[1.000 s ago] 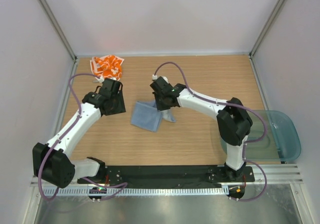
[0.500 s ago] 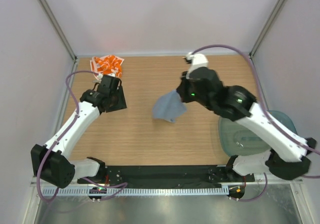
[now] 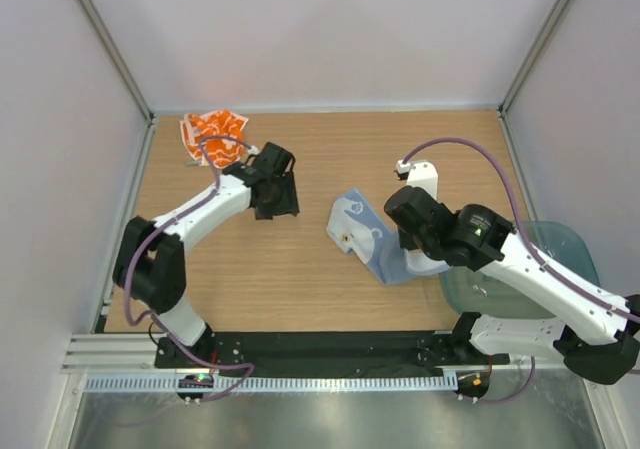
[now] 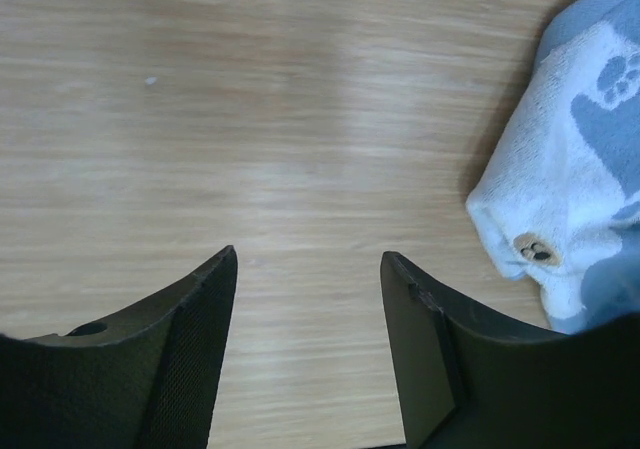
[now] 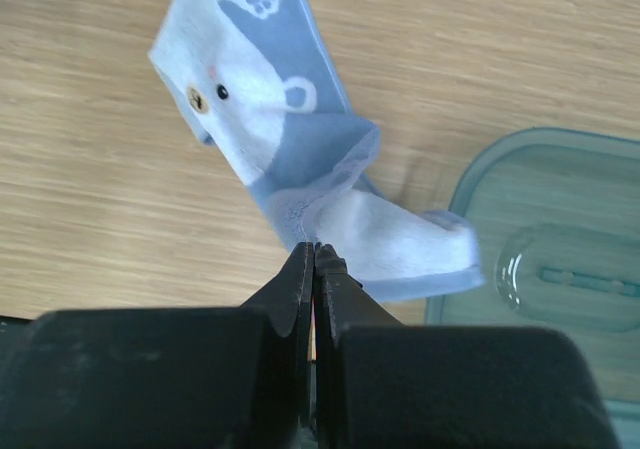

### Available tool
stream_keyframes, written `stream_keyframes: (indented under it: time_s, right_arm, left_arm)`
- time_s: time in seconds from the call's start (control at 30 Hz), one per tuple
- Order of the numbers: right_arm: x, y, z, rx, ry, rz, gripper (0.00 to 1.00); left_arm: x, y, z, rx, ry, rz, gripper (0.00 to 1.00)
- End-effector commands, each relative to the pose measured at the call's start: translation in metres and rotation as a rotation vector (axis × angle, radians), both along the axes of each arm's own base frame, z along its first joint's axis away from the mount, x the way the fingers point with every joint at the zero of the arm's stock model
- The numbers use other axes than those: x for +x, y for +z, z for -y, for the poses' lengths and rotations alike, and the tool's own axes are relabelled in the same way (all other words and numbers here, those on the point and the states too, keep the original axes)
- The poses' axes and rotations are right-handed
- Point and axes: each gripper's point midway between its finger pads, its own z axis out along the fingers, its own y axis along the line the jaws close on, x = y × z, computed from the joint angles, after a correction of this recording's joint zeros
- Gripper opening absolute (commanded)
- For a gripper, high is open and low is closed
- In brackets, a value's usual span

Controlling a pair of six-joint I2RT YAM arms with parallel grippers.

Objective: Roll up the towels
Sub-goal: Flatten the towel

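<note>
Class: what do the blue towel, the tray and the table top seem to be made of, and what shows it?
Blue towel: soft terry-like cloth, matt; it folds limply and looks fuzzy.
Tray: probably glossy, see-through teal plastic, with glints.
Table top: wood or wood-look laminate; smooth, with streaky grain.

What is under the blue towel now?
The table, as far as visible; the towel is folded, so one layer lies under another. One end meets the tray rim. Anything beneath the cloth is hidden.
</note>
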Motion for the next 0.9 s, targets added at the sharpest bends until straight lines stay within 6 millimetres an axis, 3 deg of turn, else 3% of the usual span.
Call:
stream_keyframes:
  time_s: [0.0,0.03,0.07,0.13,0.17,0.2,0.27,0.3,0.37,0.4,0.57,0.77,0.87]
  right_arm:
    - [-0.004,0.014,0.013,0.039,-0.049,0.040,0.01]
    - [-0.005,0.011,0.016,0.030,-0.052,0.036,0.01]
    - [-0.006,0.010,0.016,0.027,-0.052,0.034,0.01]
    - [-0.007,0.006,0.018,0.026,-0.054,0.031,0.01]
    - [-0.007,0.006,0.018,0.028,-0.057,0.030,0.01]
    - [-0.007,0.004,0.018,0.023,-0.058,0.029,0.01]
    - [-0.006,0.003,0.017,0.027,-0.060,0.030,0.01]
    - [-0.006,0.002,0.015,0.034,-0.055,0.026,0.01]
    - [-0.006,-0.003,0.009,0.047,-0.045,0.018,0.01]
    - [-0.006,-0.007,0.007,0.049,-0.038,0.008,0.01]
    - [-0.005,-0.017,0.003,0.049,-0.039,-0.005,0.01]
    - [-0.003,-0.019,0.003,0.033,-0.042,-0.001,0.01]
    - [-0.003,-0.019,0.005,0.025,-0.045,0.001,0.01]
  left_arm:
    - [0.033,0.007,0.050,-0.083,-0.026,0.071,0.62]
    - [0.044,0.014,0.061,-0.105,-0.036,0.088,0.62]
    - [0.050,-0.001,0.070,-0.095,-0.045,0.062,0.63]
    - [0.062,-0.005,0.087,-0.108,-0.071,0.072,0.64]
    - [0.074,0.002,0.099,-0.128,-0.081,0.095,0.64]
    - [0.080,-0.015,0.105,-0.121,-0.096,0.070,0.64]
    - [0.095,-0.013,0.125,-0.159,-0.135,0.084,0.64]
    - [0.102,-0.033,0.131,-0.141,-0.158,0.065,0.65]
    - [0.112,-0.031,0.148,-0.172,-0.198,0.079,0.67]
    - [0.113,-0.049,0.153,-0.169,-0.219,0.051,0.69]
    - [0.121,-0.062,0.185,-0.234,-0.300,0.034,0.69]
    - [0.113,-0.085,0.204,-0.219,-0.357,0.012,0.72]
    - [0.106,-0.095,0.207,-0.194,-0.369,-0.003,0.68]
